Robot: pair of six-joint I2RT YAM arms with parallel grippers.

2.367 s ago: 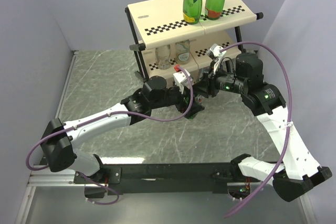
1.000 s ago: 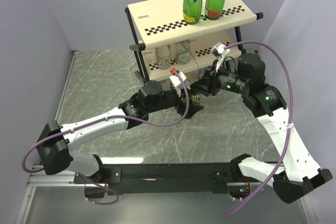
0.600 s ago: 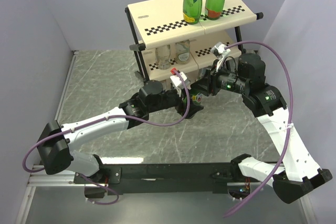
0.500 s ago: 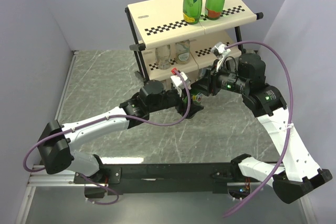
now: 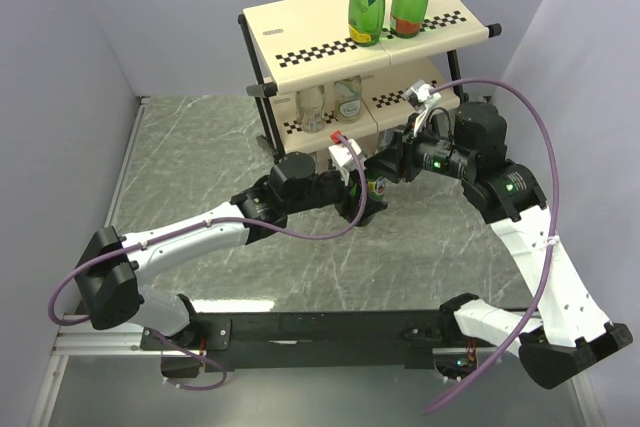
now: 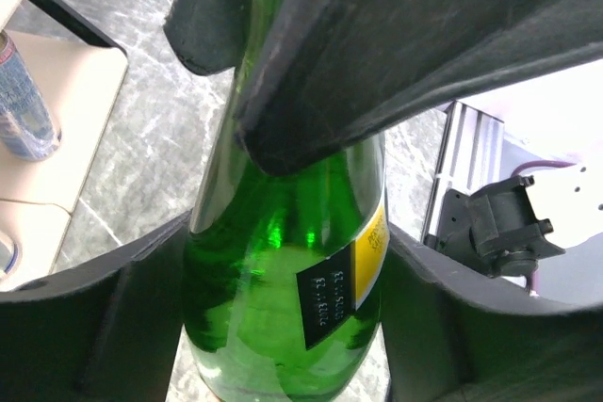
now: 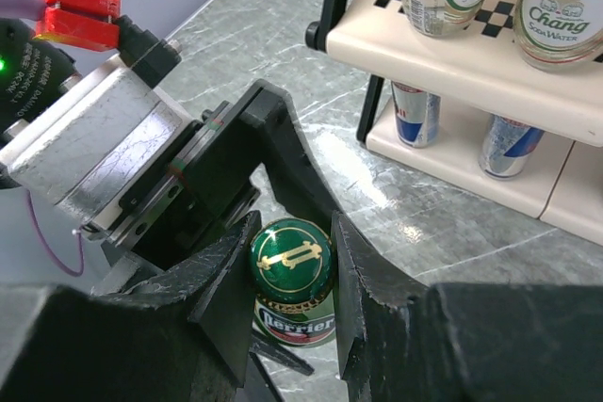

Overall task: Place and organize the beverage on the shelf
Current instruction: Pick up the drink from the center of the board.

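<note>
Low in the right wrist view my right gripper (image 7: pixel 290 265) clamps the green bottle (image 7: pixel 292 325) by its cap; my left gripper (image 6: pixel 285 242) straddles its body, though I can't make out whether it grips.

The green bottle (image 6: pixel 283 317) is glossy glass; its cap (image 7: pixel 290 258) is shiny metal. The fingers (image 7: pixel 382 303) of the right pincer (image 7: pixel 292 272) look like matt black plastic. The desk (image 5: pixel 190 147) is polished and marble-like; the shelf (image 5: pixel 310 37) at twelve o'clock has smooth, matt cream panels.
</note>
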